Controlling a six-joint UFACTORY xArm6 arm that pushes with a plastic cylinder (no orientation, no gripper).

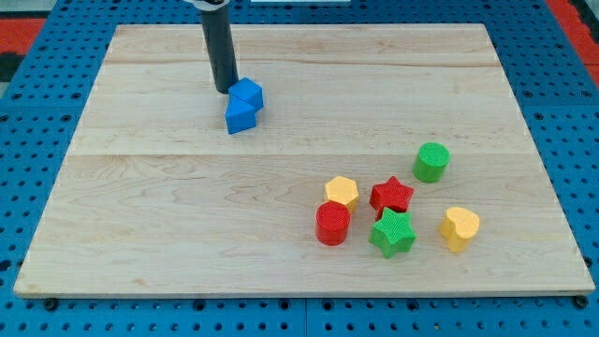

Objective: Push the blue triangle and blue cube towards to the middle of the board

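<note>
The blue cube (248,94) and the blue triangle (240,116) sit touching each other in the upper left part of the wooden board (187,215), the cube just above the triangle. My tip (225,90) stands right at the cube's left edge, touching or nearly touching it, and up-left of the triangle. The dark rod rises from there out of the view's top.
A cluster lies at the lower right: a green cylinder (431,161), a yellow hexagon (343,192), a red star (391,196), a red cylinder (332,224), a green star (392,233) and a yellow heart-shaped block (460,228). Blue pegboard surrounds the board.
</note>
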